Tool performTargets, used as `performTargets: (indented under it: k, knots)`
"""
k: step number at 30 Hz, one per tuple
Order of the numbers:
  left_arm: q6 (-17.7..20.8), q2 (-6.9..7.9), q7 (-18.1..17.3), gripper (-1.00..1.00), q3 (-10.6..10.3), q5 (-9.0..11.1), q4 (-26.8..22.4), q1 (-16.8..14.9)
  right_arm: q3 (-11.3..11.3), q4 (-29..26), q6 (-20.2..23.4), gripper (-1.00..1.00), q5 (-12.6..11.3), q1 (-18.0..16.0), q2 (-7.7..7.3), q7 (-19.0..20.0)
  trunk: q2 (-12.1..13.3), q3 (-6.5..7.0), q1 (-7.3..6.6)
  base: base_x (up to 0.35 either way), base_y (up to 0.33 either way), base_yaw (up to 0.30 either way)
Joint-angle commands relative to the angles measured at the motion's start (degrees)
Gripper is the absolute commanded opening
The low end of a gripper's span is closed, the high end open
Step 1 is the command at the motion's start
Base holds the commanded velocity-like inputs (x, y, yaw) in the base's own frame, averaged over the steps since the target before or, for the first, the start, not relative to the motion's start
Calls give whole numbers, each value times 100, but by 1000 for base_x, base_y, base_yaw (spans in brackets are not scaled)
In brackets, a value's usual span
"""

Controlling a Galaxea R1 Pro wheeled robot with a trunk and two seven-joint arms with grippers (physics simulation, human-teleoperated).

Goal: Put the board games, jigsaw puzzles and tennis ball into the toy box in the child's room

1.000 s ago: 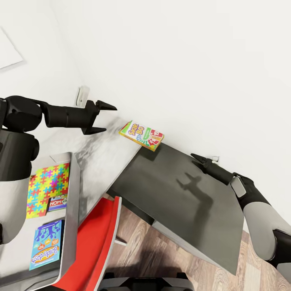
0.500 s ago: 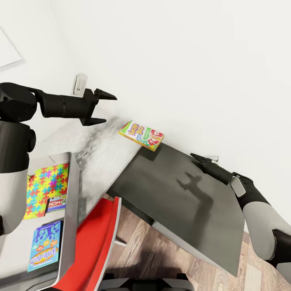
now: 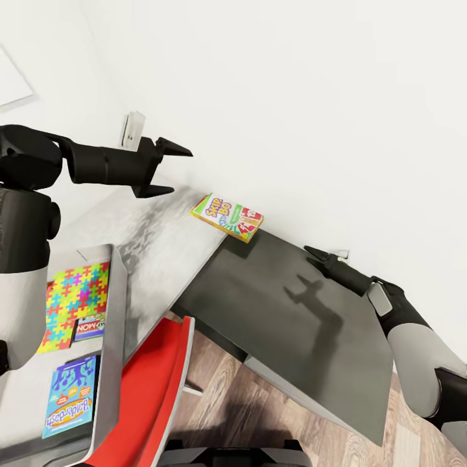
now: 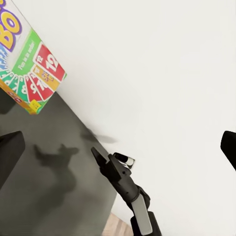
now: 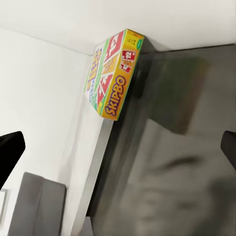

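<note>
A Skip-Bo board game box [image 3: 227, 217] lies flat against the wall, where the light grey table [image 3: 162, 246] meets a dark grey surface [image 3: 285, 311]. My left gripper [image 3: 167, 170] hangs open above the table, left of the box and apart from it. Its wrist view holds the box [image 4: 30, 64] at the upper left, with black fingertips [image 4: 10, 152] spread wide. My right gripper [image 3: 318, 254] hovers low over the dark surface to the box's right, also apart, open and empty; its wrist view has the box [image 5: 112, 76] ahead. The toy box [image 3: 120, 311] at lower left holds a jigsaw puzzle [image 3: 74, 298], a Monopoly game [image 3: 89, 327] and a Balderdash game [image 3: 70, 394].
A red chair [image 3: 159, 383] stands in front of the table beside the toy box. A white wall runs close behind the table, with a socket [image 3: 133, 130] near my left gripper. Wooden floor [image 3: 272, 415] shows below the dark surface.
My left arm has lifted a little and edged right, still open. The view has shifted slightly. The right arm and the Skip-Bo box have stayed about where they were.
</note>
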Motion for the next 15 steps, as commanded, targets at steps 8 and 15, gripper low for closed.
performTargets:
  k: [8,15]
  knots:
    - [37,-34,35,100,-42,25,1,-29,-14,17,39,100,-17,-10,13,6,-48,-25,24,0,0,0]
    - [36,-73,38,100,-52,25,1,-39,-18,21,38,100,-17,-12,14,5,-329,-150,178,0,0,0]
